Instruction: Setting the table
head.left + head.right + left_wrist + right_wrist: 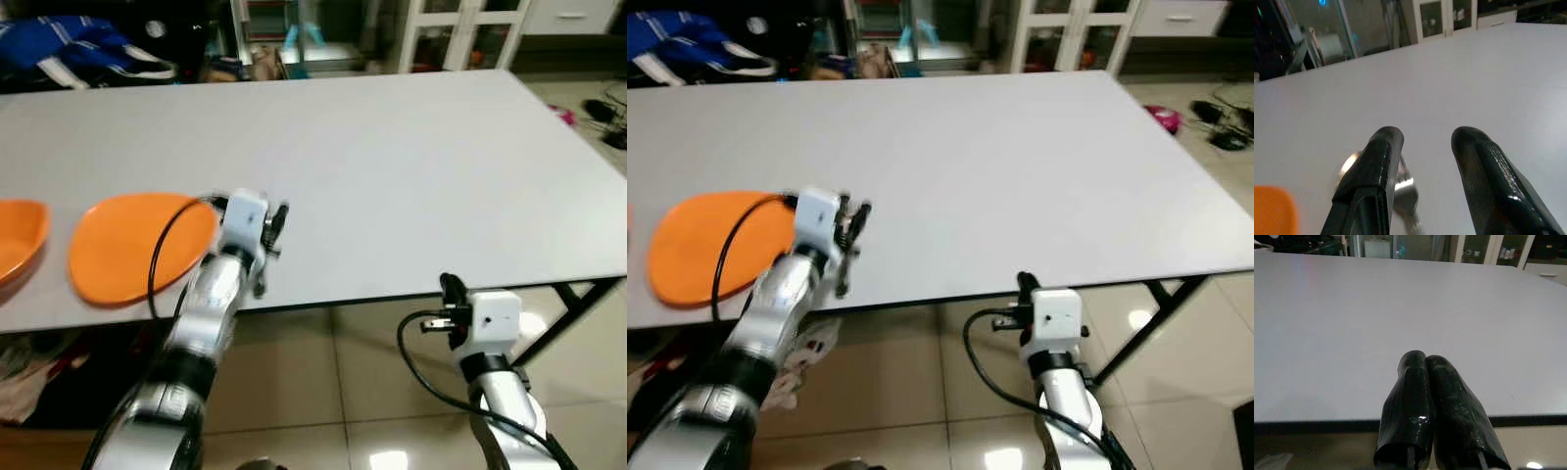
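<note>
An orange plate (137, 247) lies flat on the white table (392, 166), close to the table's near edge on the robot's left. A second orange dish (20, 235) lies just beyond it, further left, cut by the frame edge, apart from the plate.

The left gripper (277, 227) is over the table just to the right of the plate, with its wrist housing overlapping the plate's right rim in the head views. In the left wrist view its fingers (1376, 166) stand apart, released, holding nothing; a blurred metallic object (1403, 188) lies on the table beneath them, too indistinct to identify.

The right gripper (452, 287) sits at the table's near edge, above the tiled floor (343, 392). Its fingers (1420, 396) are pressed together, clenched on nothing.

Beyond the far edge: blue fabric (69, 44) to the left, white cabinets (460, 29) to the right.
</note>
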Motion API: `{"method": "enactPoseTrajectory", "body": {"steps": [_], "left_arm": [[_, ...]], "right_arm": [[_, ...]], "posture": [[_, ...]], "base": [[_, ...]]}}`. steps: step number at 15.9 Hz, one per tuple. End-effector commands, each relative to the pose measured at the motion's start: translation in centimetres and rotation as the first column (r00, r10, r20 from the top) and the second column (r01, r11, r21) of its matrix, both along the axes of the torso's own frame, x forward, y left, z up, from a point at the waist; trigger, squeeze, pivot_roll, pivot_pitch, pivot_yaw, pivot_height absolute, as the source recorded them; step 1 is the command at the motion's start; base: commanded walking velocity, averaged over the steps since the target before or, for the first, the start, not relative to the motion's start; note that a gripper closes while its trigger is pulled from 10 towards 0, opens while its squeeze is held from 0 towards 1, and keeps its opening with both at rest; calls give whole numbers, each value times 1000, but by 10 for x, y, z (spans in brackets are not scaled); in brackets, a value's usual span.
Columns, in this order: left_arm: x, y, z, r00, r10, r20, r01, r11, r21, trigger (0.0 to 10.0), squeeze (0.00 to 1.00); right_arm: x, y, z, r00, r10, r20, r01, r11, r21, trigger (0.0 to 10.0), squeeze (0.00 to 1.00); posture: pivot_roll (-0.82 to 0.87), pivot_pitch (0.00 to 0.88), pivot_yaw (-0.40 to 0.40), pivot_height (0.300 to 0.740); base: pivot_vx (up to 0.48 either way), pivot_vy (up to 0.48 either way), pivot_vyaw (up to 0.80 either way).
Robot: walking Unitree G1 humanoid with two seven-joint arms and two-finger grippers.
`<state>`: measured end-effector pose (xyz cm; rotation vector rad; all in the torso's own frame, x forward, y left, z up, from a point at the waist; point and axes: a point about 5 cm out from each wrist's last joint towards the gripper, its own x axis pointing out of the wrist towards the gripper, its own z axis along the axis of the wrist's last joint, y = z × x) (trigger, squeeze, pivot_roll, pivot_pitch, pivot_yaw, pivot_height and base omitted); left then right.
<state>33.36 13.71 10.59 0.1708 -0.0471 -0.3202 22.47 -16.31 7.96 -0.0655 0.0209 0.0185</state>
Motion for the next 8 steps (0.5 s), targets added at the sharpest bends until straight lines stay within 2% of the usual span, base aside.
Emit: {"method": "enactPoseTrajectory", "body": {"steps": [1,3,4,5,6,8], "left_arm": [[-7,-1,7,998,-46,37,46,999,23,10000,0],[-18,6,2,999,-29,23,28,999,17,10000,0],[-44,12,-4,998,-47,37,46,998,47,10000,0],[-55,11,-5,996,-74,54,70,995,74,10000,0],[-58,12,-6,996,-77,50,72,994,85,10000,0],[-61,14,-10,1000,31,-1,-31,999,23,10000,0]], "right_arm": [[2,-4,-2,1000,-17,4,17,1000,11,10000,0],[5,-6,-2,1000,-26,7,26,1000,13,10000,0],[10,-10,-2,999,-40,17,39,999,17,10000,0],[13,-12,-2,999,-44,22,43,999,17,10000,0],[14,-12,-2,999,-46,24,45,999,19,10000,0],[19,-11,-2,999,-39,29,38,998,41,10000,0]], "posture": [[-32,0,49,740],[-29,0,50,740],[-27,0,48,740],[-27,0,43,740],[-25,0,41,740],[-18,0,24,740]], "base": [[0,0,0],[0,0,0],[0,0,0],[0,0,0],[0,0,0],[0,0,0]]}}
